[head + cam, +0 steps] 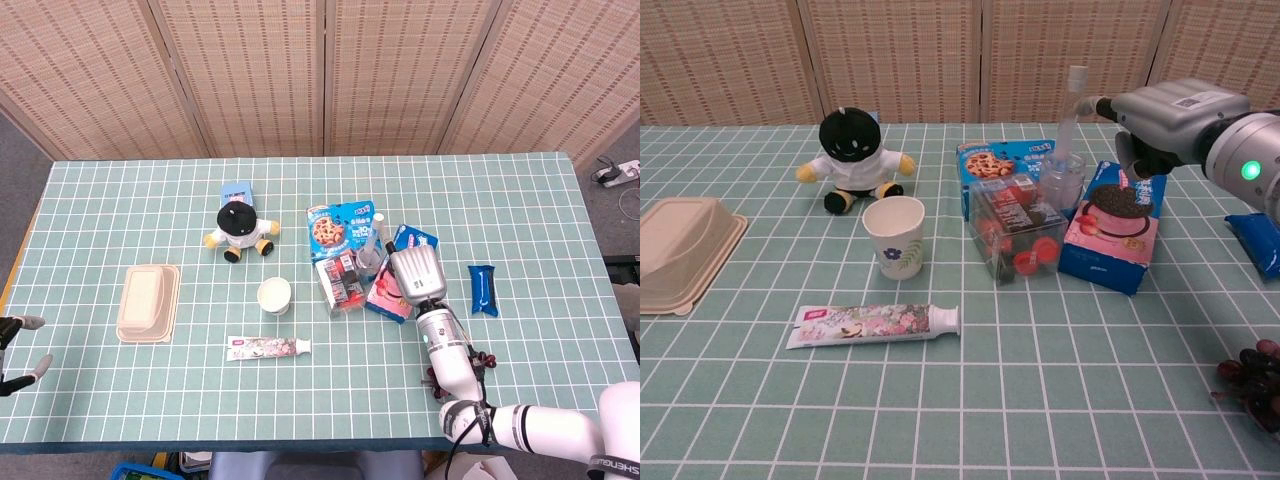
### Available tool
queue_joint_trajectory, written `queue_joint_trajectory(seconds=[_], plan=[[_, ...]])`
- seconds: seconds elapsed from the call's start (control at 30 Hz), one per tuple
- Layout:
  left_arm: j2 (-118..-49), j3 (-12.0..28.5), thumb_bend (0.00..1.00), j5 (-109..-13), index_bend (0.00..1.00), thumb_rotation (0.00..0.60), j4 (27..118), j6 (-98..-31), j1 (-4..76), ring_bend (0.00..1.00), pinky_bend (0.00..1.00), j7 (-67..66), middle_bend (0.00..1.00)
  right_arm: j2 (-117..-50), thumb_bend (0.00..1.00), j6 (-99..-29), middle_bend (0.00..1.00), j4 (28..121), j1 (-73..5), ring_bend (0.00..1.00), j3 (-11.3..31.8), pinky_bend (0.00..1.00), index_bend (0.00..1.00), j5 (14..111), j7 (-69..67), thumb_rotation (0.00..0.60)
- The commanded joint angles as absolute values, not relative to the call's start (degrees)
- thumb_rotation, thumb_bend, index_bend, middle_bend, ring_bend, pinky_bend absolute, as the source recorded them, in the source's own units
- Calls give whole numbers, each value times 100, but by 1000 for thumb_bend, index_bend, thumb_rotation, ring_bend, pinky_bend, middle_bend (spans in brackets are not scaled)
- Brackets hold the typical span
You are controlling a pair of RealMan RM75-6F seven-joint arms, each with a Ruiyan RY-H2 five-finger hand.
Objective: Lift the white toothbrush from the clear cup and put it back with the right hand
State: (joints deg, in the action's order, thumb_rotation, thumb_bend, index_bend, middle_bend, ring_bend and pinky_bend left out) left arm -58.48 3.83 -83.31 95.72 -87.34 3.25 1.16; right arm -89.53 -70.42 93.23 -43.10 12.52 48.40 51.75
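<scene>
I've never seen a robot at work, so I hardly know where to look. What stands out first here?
Most striking is the grey right hand near the table's right side, reaching at the white toothbrush that stands in the clear cup. That cup sits amid snack boxes at the table's middle. Further left a plush doll in white sits behind a paper cup.
</scene>
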Motion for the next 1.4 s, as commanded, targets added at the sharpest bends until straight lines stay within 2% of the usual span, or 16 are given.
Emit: queue_joint_trajectory(seconds=[0.03, 0.63, 1.3, 1.4], plan=[[-5842, 386, 246, -8318, 459, 600, 9579, -8719, 328, 322, 428, 114, 406, -8949, 1000, -7038, 1000, 9327, -4327, 1000, 1256, 1000, 38, 4843, 5170, 600], [-5818, 403, 246, -8294, 460, 600, 9599, -8699, 323, 322, 428, 125, 406, -9022, 1000, -6923, 1000, 9204, -4515, 1000, 1263, 1000, 38, 4941, 5053, 600], [-5811, 404, 246, -8293, 460, 600, 9601, -8661, 336, 322, 428, 111, 406, -8761, 1000, -6951, 1000, 9548, -4368, 1000, 1013, 1000, 38, 5578, 4578, 600], [-5811, 402, 246, -8296, 460, 600, 9601, -8653, 339, 322, 428, 109, 406, -8680, 929, -7001, 1000, 9631, -4288, 1000, 990, 1000, 38, 5653, 4451, 600]])
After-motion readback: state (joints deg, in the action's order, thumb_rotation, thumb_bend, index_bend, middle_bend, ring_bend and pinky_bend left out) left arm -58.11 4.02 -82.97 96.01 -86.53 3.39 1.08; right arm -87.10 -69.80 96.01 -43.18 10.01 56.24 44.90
